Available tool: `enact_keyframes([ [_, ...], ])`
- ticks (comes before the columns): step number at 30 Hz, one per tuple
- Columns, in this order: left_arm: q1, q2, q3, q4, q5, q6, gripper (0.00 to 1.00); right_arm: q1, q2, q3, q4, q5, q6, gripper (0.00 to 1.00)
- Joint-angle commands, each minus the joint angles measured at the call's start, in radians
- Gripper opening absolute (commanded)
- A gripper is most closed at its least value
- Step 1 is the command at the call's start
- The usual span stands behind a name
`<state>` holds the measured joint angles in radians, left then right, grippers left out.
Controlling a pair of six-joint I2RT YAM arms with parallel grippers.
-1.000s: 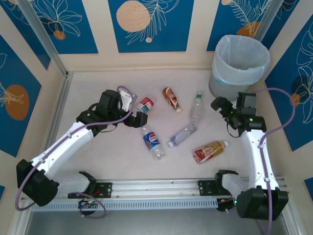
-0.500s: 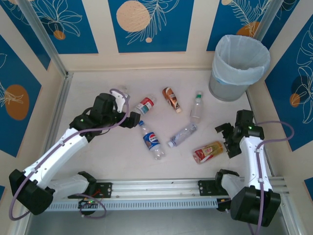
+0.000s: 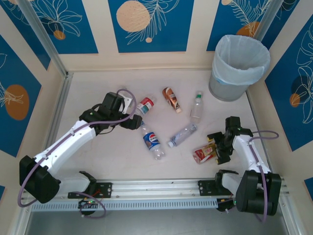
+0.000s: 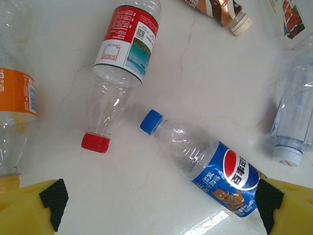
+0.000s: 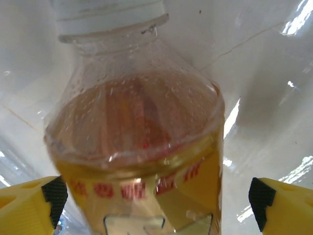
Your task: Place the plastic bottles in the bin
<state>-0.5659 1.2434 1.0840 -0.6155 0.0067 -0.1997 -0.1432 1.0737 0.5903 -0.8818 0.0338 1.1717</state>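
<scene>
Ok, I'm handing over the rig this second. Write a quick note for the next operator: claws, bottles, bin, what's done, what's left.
Left claw: open, empty, above the red-label bottle and the Pepsi bottle.
Right claw: open, jaws either side of the red-yellow bottle, not closed on it.
Also lying on the table: orange-label bottle, brown-label bottle, clear bottle to its right, crushed clear bottle mid-table.
Bin: far right corner, contents cannot be told.
Done: no bottle seen binned. Left: all seven on the table; closing the right claw looks like the next move.

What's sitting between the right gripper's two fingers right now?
The red-yellow labelled bottle, lying on the table inside the open right gripper; the right wrist view shows it.
</scene>
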Motion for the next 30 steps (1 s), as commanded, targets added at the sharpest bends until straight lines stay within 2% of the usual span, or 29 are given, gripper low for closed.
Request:
enact_keyframes([
  [1, -0.003, -0.005, 0.027, -0.020, -0.002, 0.002, 0.99, 0.008, 0.031, -0.015, 0.036, 0.006, 0.037, 0.97],
  [8, -0.002, 0.006, 0.027, -0.022, -0.010, 0.007, 0.99, 0.013, 0.076, -0.064, 0.118, -0.005, 0.060, 0.88],
  [15, -0.002, 0.029, 0.034, -0.030, -0.007, 0.009, 0.99, 0.013, 0.123, -0.045, 0.109, 0.038, 0.024, 0.82],
  [18, -0.002, 0.037, 0.035, -0.033, -0.017, 0.012, 0.99, 0.013, 0.127, -0.044, 0.112, 0.048, 0.019, 0.75],
  [24, -0.003, 0.048, 0.042, -0.043, -0.017, 0.012, 0.99, 0.013, 0.137, -0.042, 0.106, 0.051, 0.017, 0.67],
  [30, -0.002, 0.049, 0.043, -0.045, -0.032, 0.018, 0.99, 0.013, 0.124, -0.038, 0.110, 0.025, 0.020, 0.66],
])
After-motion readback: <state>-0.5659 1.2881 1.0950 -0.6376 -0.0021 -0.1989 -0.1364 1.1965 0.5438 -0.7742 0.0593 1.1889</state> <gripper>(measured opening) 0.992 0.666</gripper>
